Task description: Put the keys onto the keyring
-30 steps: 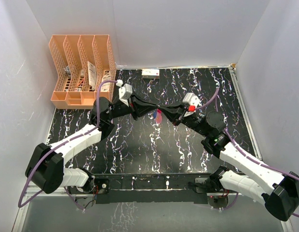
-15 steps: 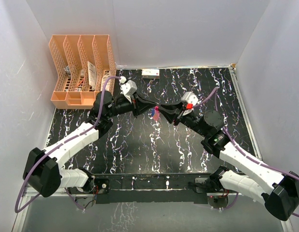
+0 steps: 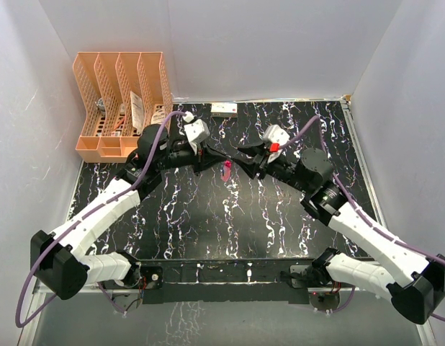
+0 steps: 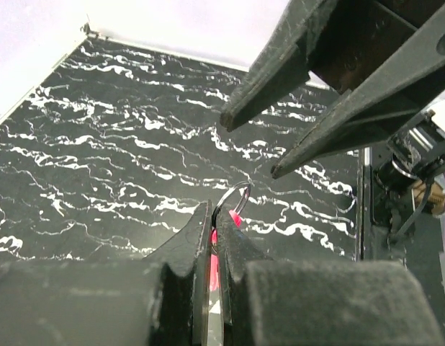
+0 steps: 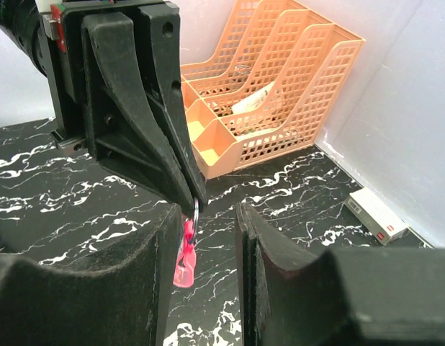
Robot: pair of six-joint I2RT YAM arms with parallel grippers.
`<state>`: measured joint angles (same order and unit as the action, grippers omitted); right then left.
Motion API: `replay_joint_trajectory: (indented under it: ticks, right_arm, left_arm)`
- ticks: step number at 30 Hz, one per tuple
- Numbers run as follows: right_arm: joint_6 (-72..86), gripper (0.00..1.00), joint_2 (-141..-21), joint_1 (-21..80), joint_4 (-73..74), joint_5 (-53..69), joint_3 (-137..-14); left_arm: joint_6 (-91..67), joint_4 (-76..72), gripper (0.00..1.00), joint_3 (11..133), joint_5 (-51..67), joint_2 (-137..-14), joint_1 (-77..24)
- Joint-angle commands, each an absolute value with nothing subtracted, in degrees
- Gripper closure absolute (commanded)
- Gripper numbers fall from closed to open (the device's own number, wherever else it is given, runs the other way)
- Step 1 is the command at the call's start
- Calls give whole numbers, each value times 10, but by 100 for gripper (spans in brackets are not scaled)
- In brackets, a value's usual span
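Holding the keyring (image 3: 227, 171) aloft over the middle of the black marbled table (image 3: 208, 223) — pinching it in the left gripper (image 3: 216, 159), fingers (image 4: 186, 245) pressed close together on the metal ring above the red-pink strap (image 5: 185, 261). Showing, in the left wrist view, the thin metal ring (image 4: 237, 198) poking out past the fingertips toward 1 o'clock. Letting the strap dangle straight down below the ring, at about 6 o'clock from the left fingertips in the overhead view. Facing it from the 3 o'clock side with the right gripper (image 3: 245, 157), gaping partway and gripping nothing — hovering just beside the ring, apart from it. Framing, in the right wrist view, the ring and strap in the gap between the parted fingers, with the left gripper looming beyond at 11 o'clock. Standing at 10 o'clock on the table, against the left wall: an orange four-slot file rack (image 3: 122, 86) holding a few papers. Lying at 12 o'clock by the back wall: a small white box (image 3: 224, 108).
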<state>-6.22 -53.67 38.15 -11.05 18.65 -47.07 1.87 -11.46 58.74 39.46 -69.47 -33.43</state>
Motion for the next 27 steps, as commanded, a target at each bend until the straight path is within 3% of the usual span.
replay_joint_trajectory:
  ticks: [1, 27]
  right_arm:
    - [-85, 65, -569, 382, -53, 236, -526]
    - [-68, 72, -604, 383, -58, 268, -539]
  left_arm:
    - [82, -8, 100, 634, 412, -687, -332]
    - [139, 108, 100, 693, 409, -708, -332]
